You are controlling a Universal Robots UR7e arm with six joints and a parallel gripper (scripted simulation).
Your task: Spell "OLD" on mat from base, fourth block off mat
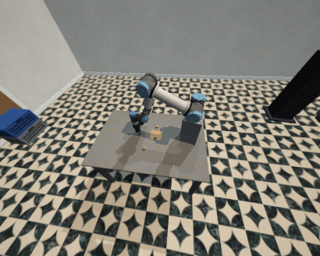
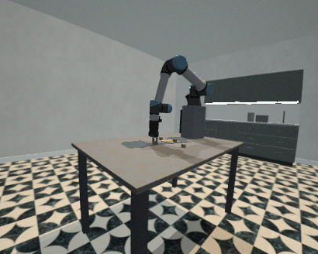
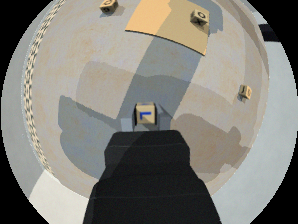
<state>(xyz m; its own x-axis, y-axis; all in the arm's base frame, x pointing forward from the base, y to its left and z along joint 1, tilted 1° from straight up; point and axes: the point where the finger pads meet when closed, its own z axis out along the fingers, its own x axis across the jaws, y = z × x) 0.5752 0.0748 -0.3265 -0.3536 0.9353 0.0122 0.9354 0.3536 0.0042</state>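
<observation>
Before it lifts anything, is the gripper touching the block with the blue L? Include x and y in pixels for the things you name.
Touching: the wrist view shows the gripper (image 1: 138, 133) (image 2: 155, 143) (image 3: 145, 110) closed against the L block's (image 3: 146, 114) two sides.

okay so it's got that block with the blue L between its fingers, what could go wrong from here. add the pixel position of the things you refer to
The gripper (image 1: 139, 132) (image 2: 155, 142) (image 3: 145, 110) has its fingers against two sides of the L block (image 3: 145, 120); an uneven grip might twist it on lifting. A block (image 1: 154, 137) (image 2: 174, 140) (image 3: 199, 18) already sits on the mat (image 1: 156, 133) (image 2: 167, 141) (image 3: 162, 20), so a finger could knock it. Coming down too low might drag the thin mat.
</observation>
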